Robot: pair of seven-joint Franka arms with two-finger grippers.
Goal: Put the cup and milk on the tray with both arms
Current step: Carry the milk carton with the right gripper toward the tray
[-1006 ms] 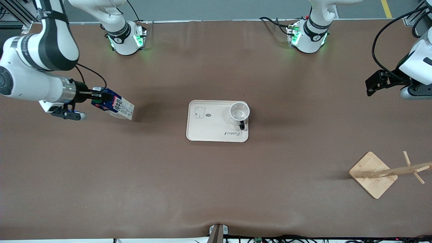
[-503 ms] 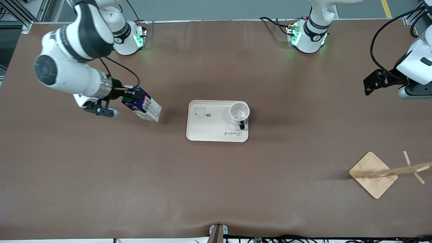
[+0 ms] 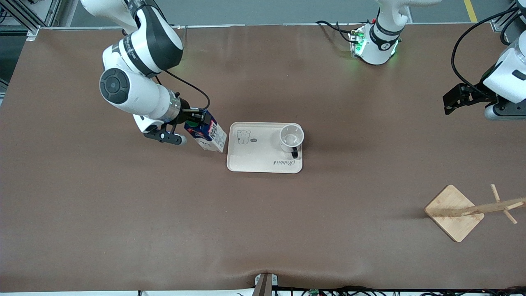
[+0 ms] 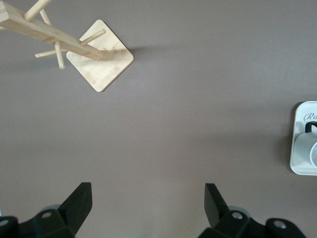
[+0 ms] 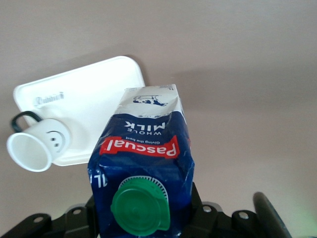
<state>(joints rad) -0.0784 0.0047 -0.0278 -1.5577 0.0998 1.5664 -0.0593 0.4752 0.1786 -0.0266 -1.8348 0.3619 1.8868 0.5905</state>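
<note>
My right gripper (image 3: 196, 120) is shut on the milk (image 3: 206, 136), a dark blue carton with a green cap (image 5: 140, 207), held tilted in the air beside the tray's edge toward the right arm's end. The cream tray (image 3: 254, 158) lies mid-table with its dog drawing and "Rabbit" script. The white smiley cup (image 3: 291, 138) stands on the tray's corner toward the left arm's end; it also shows in the right wrist view (image 5: 37, 145). My left gripper (image 3: 454, 100) is open and empty, up over the table's left-arm end; its fingers (image 4: 79, 204) frame bare table.
A wooden mug stand (image 3: 456, 211) with pegs stands near the front camera at the left arm's end, also in the left wrist view (image 4: 99, 55). A brown mat (image 3: 263, 222) covers the table.
My right arm has carried the milk from the right arm's end of the table toward the tray, now just beside its edge. The left arm, cup and tray have barely moved.
</note>
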